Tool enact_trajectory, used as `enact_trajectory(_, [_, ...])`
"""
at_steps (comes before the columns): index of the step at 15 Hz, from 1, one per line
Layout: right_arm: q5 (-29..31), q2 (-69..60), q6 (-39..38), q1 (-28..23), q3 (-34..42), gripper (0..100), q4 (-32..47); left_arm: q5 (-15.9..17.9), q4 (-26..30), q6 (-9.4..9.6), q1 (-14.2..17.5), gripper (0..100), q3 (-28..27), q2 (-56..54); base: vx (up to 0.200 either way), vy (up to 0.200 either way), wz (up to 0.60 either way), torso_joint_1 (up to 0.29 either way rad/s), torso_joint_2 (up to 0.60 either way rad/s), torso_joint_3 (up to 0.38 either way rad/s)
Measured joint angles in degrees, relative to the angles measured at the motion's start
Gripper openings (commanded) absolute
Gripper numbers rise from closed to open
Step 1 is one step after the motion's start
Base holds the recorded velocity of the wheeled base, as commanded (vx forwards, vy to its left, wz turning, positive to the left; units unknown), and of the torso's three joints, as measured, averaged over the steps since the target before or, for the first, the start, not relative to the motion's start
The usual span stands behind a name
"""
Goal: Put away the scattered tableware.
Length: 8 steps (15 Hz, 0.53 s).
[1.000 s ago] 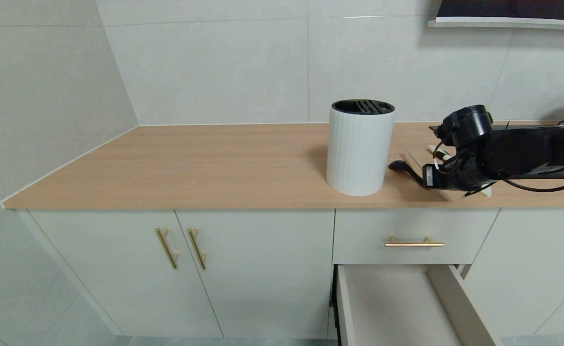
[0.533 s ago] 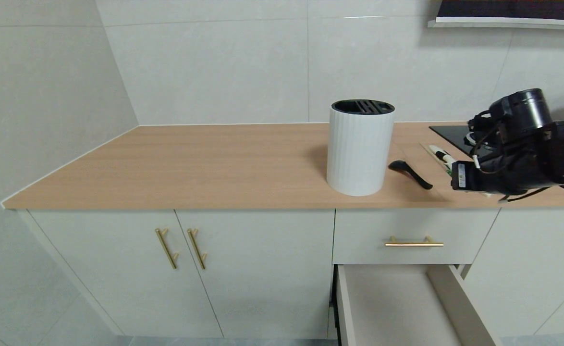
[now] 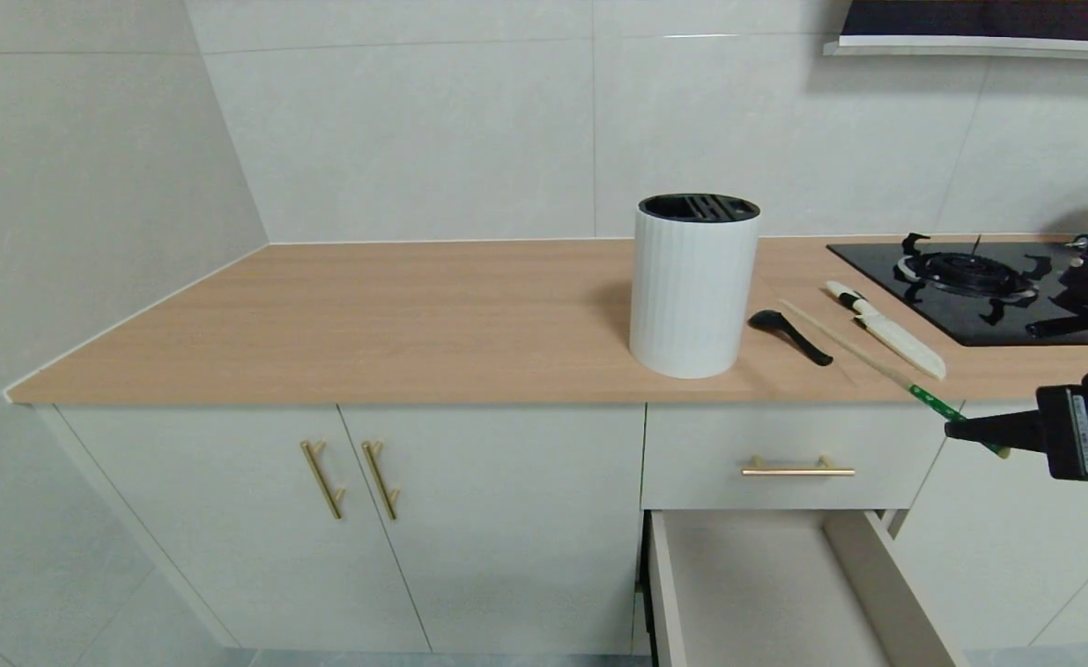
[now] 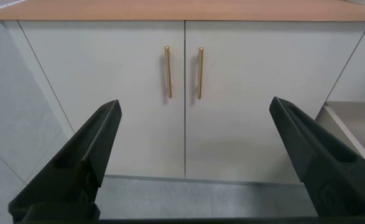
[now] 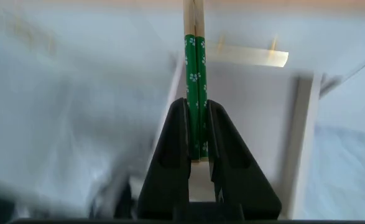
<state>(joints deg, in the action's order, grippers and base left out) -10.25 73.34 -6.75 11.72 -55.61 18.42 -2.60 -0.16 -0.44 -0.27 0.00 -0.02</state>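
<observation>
The right gripper point(image 3: 963, 432) pinches the green end of the chopsticks point(image 3: 854, 350) tight, just off the front edge of the worktop point(image 3: 414, 315). The sticks slant back over it. The left gripper point(image 4: 194, 109) has its fingers point(image 4: 89, 155) spread wide and holds nothing.

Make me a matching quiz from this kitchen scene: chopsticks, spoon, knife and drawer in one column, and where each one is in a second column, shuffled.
Things:
1. chopsticks
2. spoon
3. knife
4. drawer

Places:
A. pulled open below the counter
B. lying right beside the white holder
C. clamped in the right gripper
D. lying on the counter next to the cooktop

Pairs: 1-C, 2-B, 3-D, 4-A
</observation>
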Motion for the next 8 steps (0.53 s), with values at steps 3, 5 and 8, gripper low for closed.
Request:
enact_trajectory(3, [-4.1, -2.9, 3.7, 0.1, 1.7, 0, 2.8, 0.0, 0.0, -0.02, 0.0, 100, 0.0, 0.0, 0.000, 0.000, 0.00, 0.000, 0.00, 0.000])
enact_trajectory(5, [-4.4, -3.4, 5.2, 0.1, 2.8, 0, 2.6, 0.0, 0.0, -0.05, 0.0, 100, 0.0, 0.0, 0.000, 0.000, 0.00, 0.000, 0.00, 0.000])
enact_trajectory(8, [-4.4, -2.6, 6.8, 0.0, 4.4, 0, 1.2, 0.0, 0.0, -0.05, 0.0, 100, 0.0, 0.0, 0.000, 0.000, 0.00, 0.000, 0.00, 0.000])
